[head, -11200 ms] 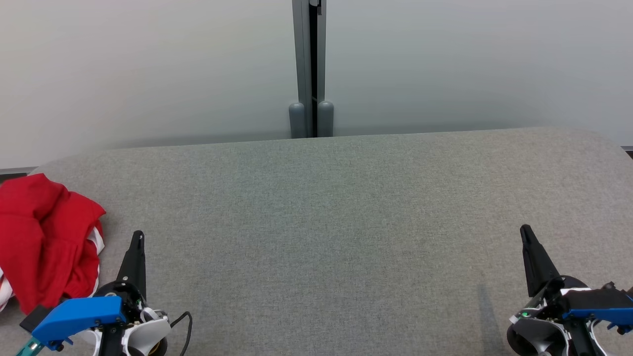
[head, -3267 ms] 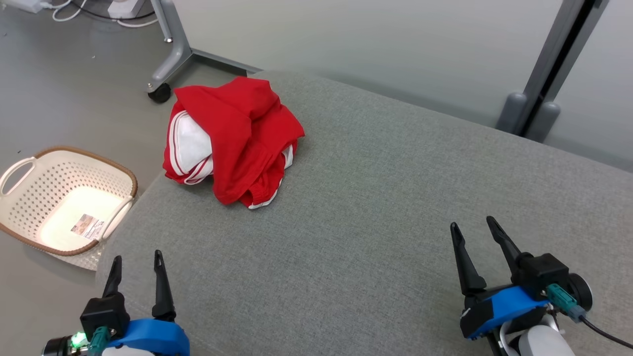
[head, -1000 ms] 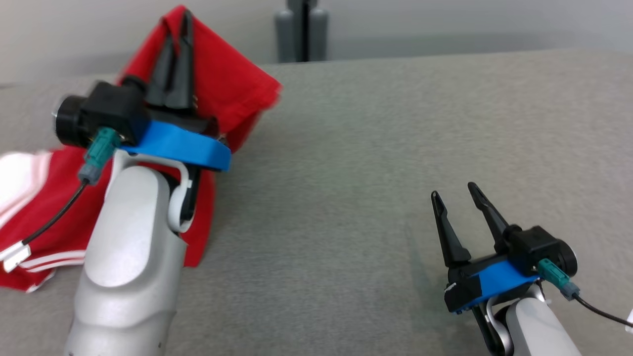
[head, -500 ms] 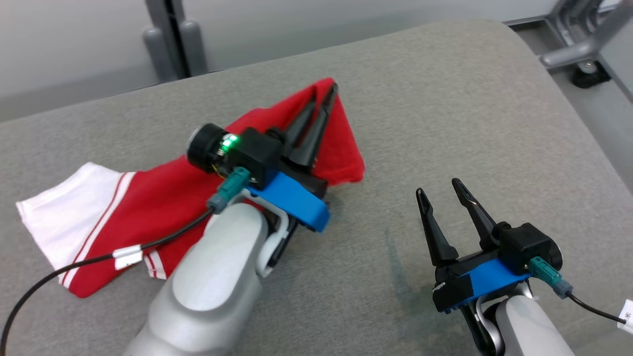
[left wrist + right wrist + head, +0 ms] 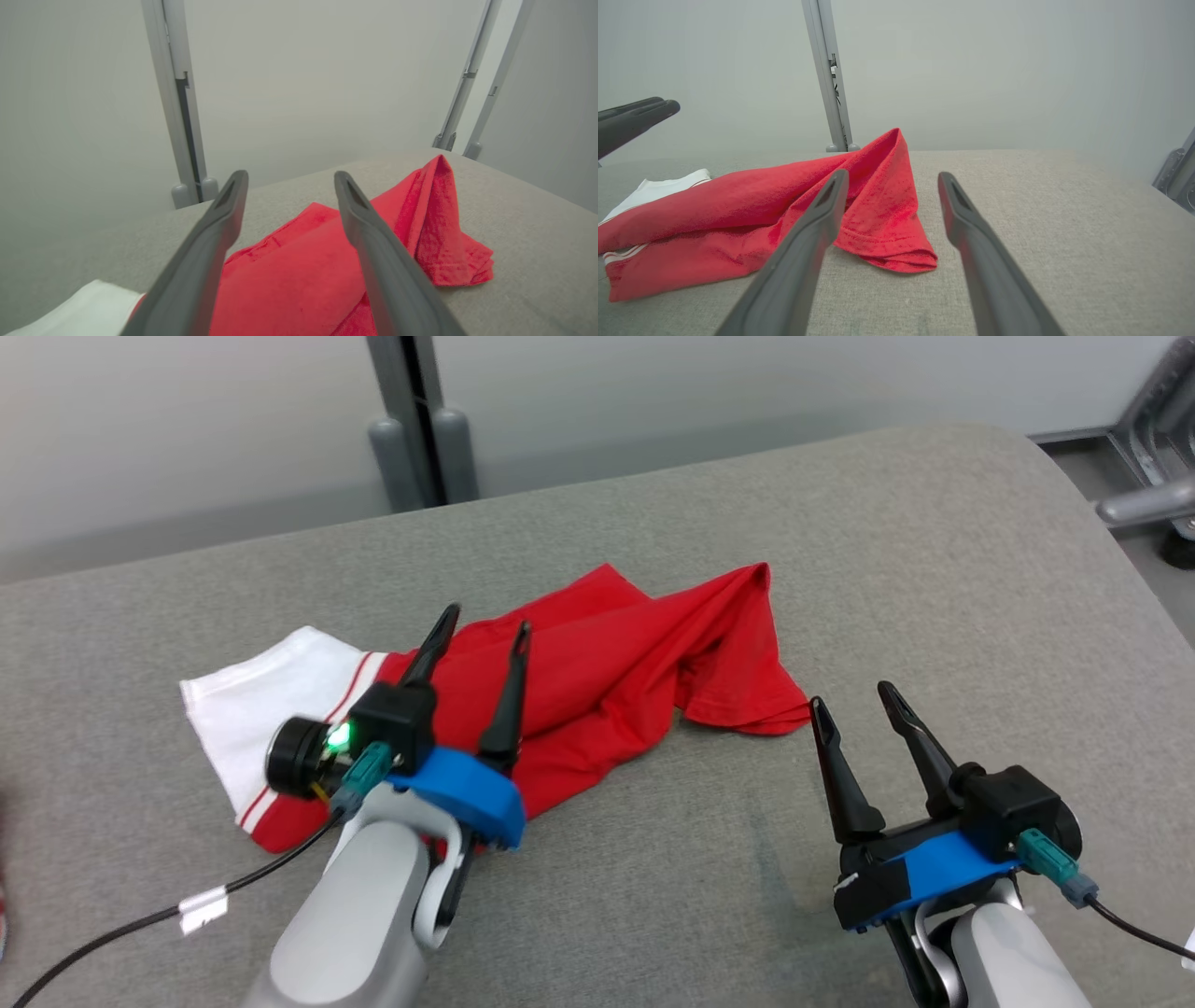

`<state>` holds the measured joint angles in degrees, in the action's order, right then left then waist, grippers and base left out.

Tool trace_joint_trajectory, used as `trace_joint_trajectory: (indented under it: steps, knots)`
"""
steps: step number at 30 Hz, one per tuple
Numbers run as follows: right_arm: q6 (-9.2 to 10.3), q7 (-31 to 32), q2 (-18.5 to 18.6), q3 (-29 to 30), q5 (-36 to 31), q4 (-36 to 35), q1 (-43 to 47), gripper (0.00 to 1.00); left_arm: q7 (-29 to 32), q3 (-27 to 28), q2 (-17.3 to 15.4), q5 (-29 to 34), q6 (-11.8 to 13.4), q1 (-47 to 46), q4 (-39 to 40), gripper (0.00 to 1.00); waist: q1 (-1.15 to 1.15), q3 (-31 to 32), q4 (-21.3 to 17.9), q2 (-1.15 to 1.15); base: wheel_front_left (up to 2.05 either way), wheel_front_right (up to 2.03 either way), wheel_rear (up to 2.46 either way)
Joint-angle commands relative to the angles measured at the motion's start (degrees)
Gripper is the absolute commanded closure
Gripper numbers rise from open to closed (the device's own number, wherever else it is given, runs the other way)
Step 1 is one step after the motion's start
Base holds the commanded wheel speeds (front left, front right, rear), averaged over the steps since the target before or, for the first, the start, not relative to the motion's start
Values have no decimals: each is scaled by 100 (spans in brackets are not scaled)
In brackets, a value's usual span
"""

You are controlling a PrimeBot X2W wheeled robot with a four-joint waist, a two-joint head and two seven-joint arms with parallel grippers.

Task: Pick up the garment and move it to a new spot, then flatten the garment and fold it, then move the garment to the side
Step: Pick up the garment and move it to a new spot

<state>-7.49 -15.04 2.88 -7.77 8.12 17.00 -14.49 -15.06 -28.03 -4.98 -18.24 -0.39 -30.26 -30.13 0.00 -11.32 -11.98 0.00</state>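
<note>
Garment: red, with a white panel and striped edge at its left end; crumpled, one fold peaked at the right; lies mid-desk. Left gripper: fingers apart, above the cloth, seemingly clear of it. Right gripper: fingers apart, empty, just beside the garment's right hem

In the head view, the left gripper and its pale forearm hide the near middle of the red garment. The garment's white end is cut off by the bottom edge of the left wrist view. In the right wrist view, the left gripper's fingers are cropped at the left edge, and a metal frame is cropped at the head view's right edge.
</note>
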Motion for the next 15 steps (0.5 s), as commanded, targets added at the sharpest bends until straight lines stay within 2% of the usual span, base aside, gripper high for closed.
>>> trace_joint_trajectory:
  steps: [1,8,15]
  knots:
    - [0,-20,3,7,-54,14,79,0,-17,156,-67,41,66,233,-8,0,0,41,135,0,0,0,0]
    - [0,-20,5,105,-137,82,263,0,-18,1092,-202,279,378,1379,343,0,0,423,663,0,0,0,0]
    - [0,-20,6,263,-196,191,530,0,-18,1859,-140,589,593,2434,744,0,0,841,1019,0,0,0,0]
